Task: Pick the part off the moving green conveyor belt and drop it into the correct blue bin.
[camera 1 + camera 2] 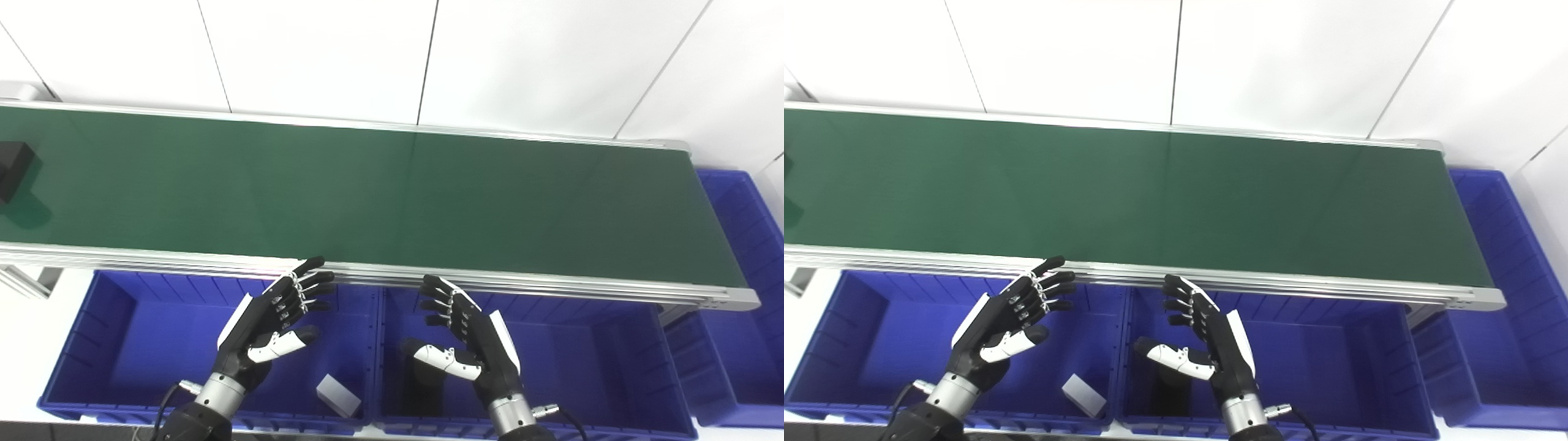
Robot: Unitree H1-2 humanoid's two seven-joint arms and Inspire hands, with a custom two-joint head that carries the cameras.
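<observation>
Left hand (269, 318) and right hand (468, 334) in the left eye view hover empty, fingers spread, palms facing each other, over the blue bins (122, 343) just beside the green conveyor belt (380, 196); a black block part (13, 168) sits on the belt at its far left edge, well apart from both hands. Right eye view: both hands again empty and spread, a white block (1084, 395) lying in the left bin and a dark object (1170, 392) in the middle bin (1335, 361); only a sliver of the black part shows at the far left edge of this view.

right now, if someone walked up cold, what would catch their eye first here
The long green conveyor belt fills the middle, bare except for a black block at its far left edge. Below it, the left hand and right hand hover open over blue bins; a white block lies in the left one.
</observation>
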